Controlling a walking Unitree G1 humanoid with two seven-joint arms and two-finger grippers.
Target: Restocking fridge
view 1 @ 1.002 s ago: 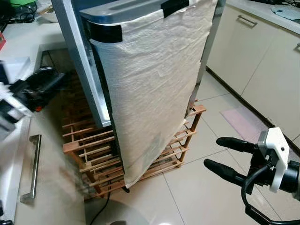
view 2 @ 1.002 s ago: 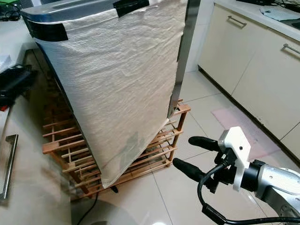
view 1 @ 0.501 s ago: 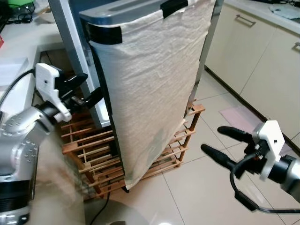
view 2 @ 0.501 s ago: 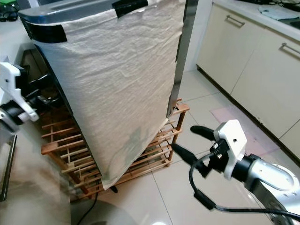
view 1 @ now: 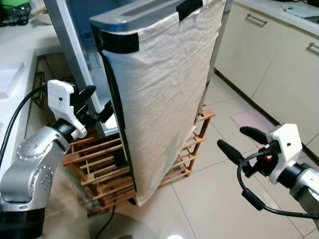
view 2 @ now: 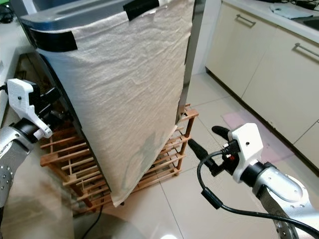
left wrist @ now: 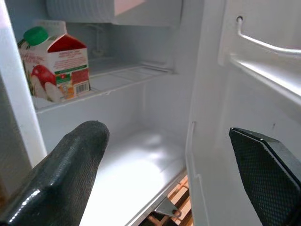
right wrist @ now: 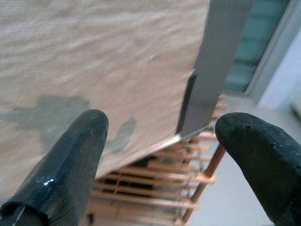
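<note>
The fridge door (view 1: 164, 89) stands swung open toward the camera, its outer face draped in a pale woven cloth (view 2: 129, 94) held at the top by strips of black tape (view 1: 119, 42). Below and behind it sits a low wooden slatted rack (view 1: 99, 164) on the tiled floor (view 1: 209, 199), with cream kitchen cabinets (view 1: 279, 59) along the right.

The left gripper (view 1: 97, 104) reaches in at the opening-side gap between the door and the fridge body, its two black fingers spread apart and holding nothing. Its wrist camera looks into the white fridge interior (left wrist: 141, 155): a juice carton (left wrist: 54, 66) with a red gabled top and green cap stands upright on an upper shelf (left wrist: 117, 80), and a door rack with a wire rail (left wrist: 268, 47) lies to the other side. The lower compartment floor is bare where it shows between the fingers (left wrist: 66, 174).

The right gripper (view 1: 241, 142) hangs out in front of the door's hinge side, over the floor, apart from the cloth, with its fingers (right wrist: 70, 160) likewise wide open and empty. Between them the wrist view shows the cloth's stained lower part, the door's grey edge (right wrist: 211, 70) and the rack beneath
</note>
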